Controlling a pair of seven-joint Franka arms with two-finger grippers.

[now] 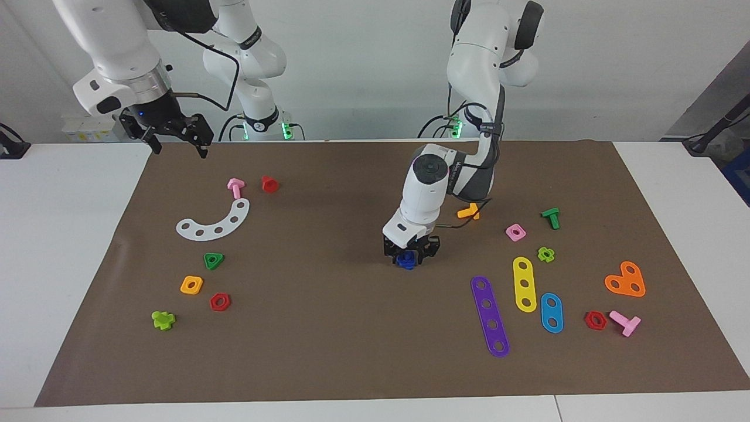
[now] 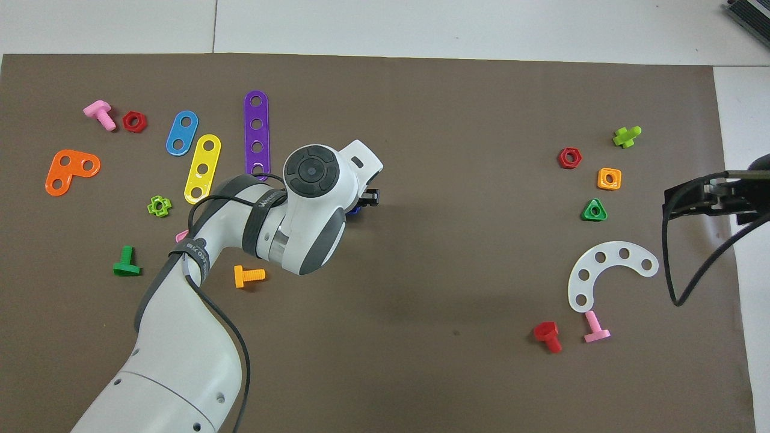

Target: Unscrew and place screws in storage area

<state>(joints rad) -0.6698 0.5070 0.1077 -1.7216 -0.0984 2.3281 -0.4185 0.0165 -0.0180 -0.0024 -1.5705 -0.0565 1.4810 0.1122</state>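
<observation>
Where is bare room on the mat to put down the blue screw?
Bare: the mat's middle, between the left pincer holding the blue screw and the white arc. Crowded: around the purple strip and the green nut.

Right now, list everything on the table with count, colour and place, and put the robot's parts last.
blue screw: 1, in the left gripper, mid-mat.
strips: purple, yellow, blue, left arm's end.
orange plate: 1, same end.
white arc: 1, right arm's end.
bolts: pink, green, orange at left arm's end; pink, red by the arc.
left gripper: low at mid-mat.
right gripper: waits raised at the mat's corner.
</observation>
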